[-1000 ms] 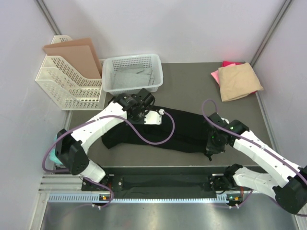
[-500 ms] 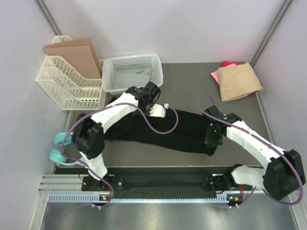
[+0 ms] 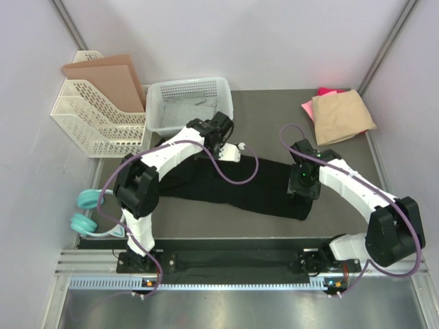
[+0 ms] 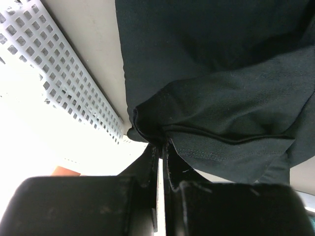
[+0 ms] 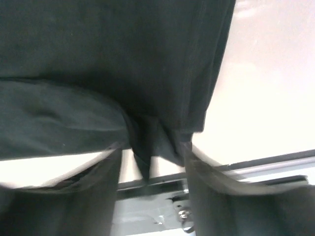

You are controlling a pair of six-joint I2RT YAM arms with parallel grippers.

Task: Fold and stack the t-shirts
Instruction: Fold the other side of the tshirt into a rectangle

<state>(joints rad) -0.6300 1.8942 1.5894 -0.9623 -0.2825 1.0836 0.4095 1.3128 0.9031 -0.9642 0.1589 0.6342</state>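
Note:
The black t-shirt (image 3: 264, 185) lies bunched in a long band across the middle of the table. My left gripper (image 3: 209, 142) is shut on a fold of its far left edge (image 4: 147, 125), right beside the basket. My right gripper (image 3: 302, 190) stands over the shirt's right end with its jaws apart. A loose point of black cloth (image 5: 147, 157) hangs between the fingers (image 5: 197, 172), and neither finger clamps it. The tan t-shirt (image 3: 343, 116) lies folded at the back right on top of the pink one (image 3: 328, 91).
A white mesh basket (image 3: 191, 86) stands at the back, its wall (image 4: 74, 88) close to my left fingers. A white file rack (image 3: 96, 127) with brown cardboard sheets (image 3: 110, 79) stands at the far left. Teal headphones (image 3: 86, 212) lie on the table's front left corner.
Both arms have moved toward the back of the table, dragging the black shirt along. The right gripper has opened and released the shirt's right end. The left gripper stays shut on the cloth.

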